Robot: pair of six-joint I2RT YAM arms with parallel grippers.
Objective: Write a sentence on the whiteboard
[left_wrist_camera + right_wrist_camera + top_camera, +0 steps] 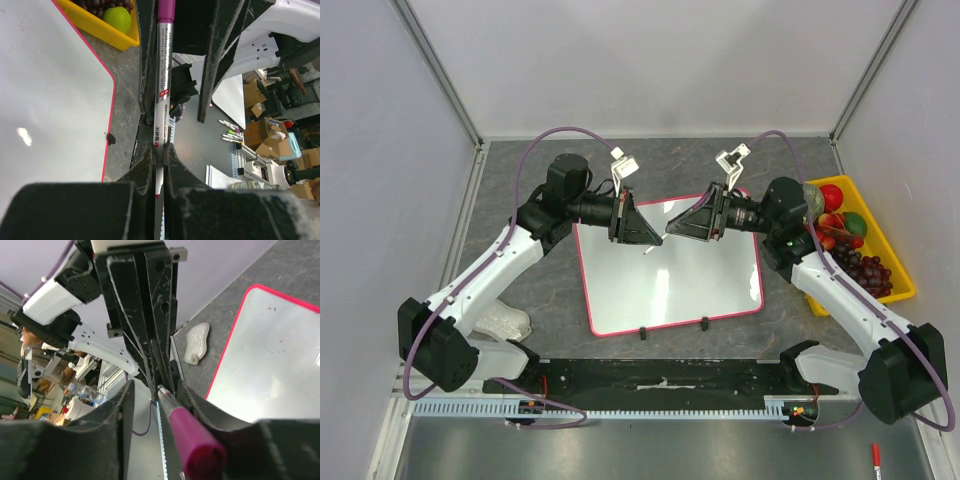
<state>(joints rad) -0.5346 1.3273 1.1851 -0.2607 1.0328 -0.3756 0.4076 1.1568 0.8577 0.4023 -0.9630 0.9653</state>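
The whiteboard (670,285) lies flat between the arms, pink-red rimmed with two black clips on its near edge, and its surface is blank. The sentence does not show in any view. My left gripper (160,148) is shut on a silver marker (164,75) with a magenta cap (192,445). My right gripper (155,387) is open, and its fingers stand on either side of the capped end, the cap close to one finger. Both grippers meet tip to tip above the board's far edge, left gripper (653,238) and right gripper (674,232). The board also shows in the left wrist view (50,100) and the right wrist view (270,350).
A yellow bin (900,285) of toy fruit stands right of the board, and it shows in the left wrist view (100,27). A white cloth (505,322) lies left of the board by the left arm. A red pen (875,458) lies on the near shelf.
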